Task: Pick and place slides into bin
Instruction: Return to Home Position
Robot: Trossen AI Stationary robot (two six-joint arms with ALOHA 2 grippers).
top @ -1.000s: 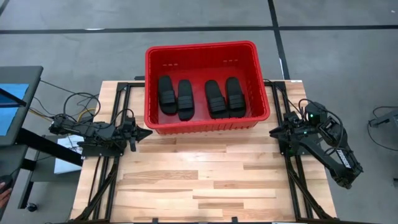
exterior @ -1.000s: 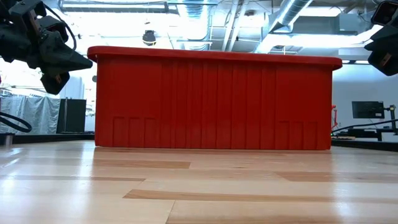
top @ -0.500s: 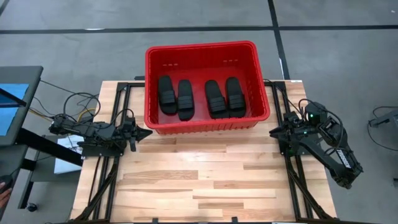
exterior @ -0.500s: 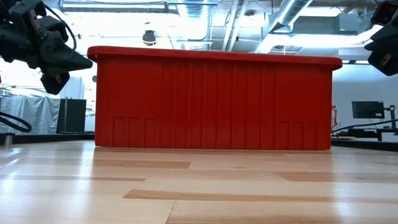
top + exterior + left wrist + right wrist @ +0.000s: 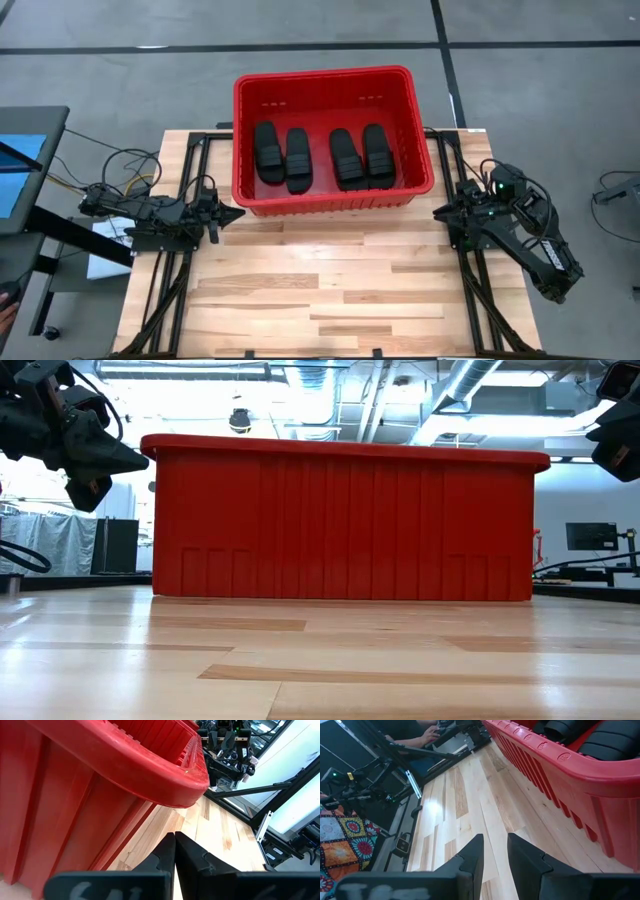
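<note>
The left pincer [image 5: 228, 213], clenched on nothing, sits just beside the near-left corner of the bin [image 5: 330, 206]. The right pincer [image 5: 441, 212], fingers slightly parted and empty, sits just off the near-right corner. The likely risk is that either arm swings inward while folding home, clips a corner and shoves the bin across the bench [image 5: 320, 290]. All four slides [image 5: 298, 160] lie inside the bin, at about 2 o'clock from the left pincer and 10 o'clock from the right.

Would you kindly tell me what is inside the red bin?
Four black slides lie side by side on the floor of the bin; whatever is beneath them is covered.
</note>
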